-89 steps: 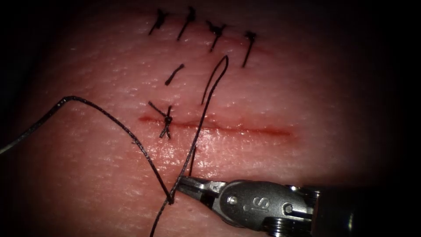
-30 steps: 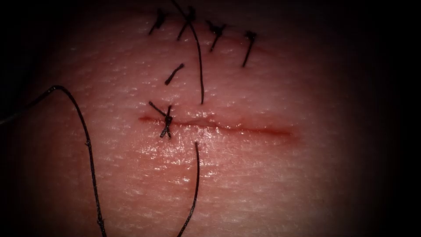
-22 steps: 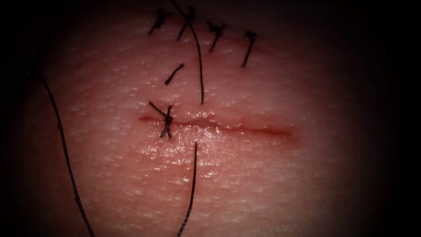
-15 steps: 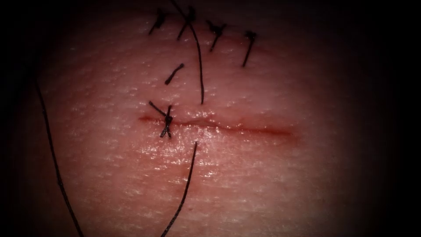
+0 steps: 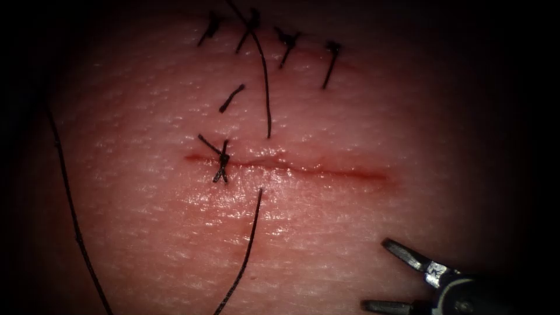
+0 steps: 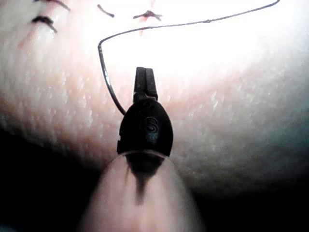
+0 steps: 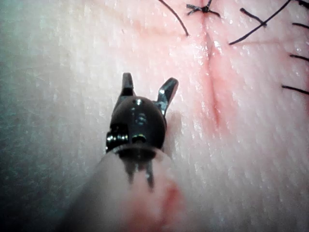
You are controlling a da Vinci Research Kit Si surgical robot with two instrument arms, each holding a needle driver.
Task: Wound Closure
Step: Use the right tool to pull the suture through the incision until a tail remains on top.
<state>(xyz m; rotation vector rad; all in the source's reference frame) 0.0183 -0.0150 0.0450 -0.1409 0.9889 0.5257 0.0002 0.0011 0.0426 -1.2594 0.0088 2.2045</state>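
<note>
Back in the endoscope view after half a second out of it, the right tool (image 5: 382, 274) had its jaws spread wide and held nothing, hovering over the tissue (image 5: 326, 233) below the cut (image 5: 303, 169). Its shaft was cut off at the edge. The left tool (image 6: 145, 79) had its jaws pressed together; whether they pinched the thread (image 6: 104, 72) curving just beside them could not be made out. That thread (image 5: 248, 251) entered the tissue just below the cut and came out above it, running up across one of four old stitches (image 5: 286, 44). One knotted stitch (image 5: 221, 160) crossed the cut's left end, one loose cut end (image 5: 231, 98) above it. The needle's whereabouts could not be told.
</note>
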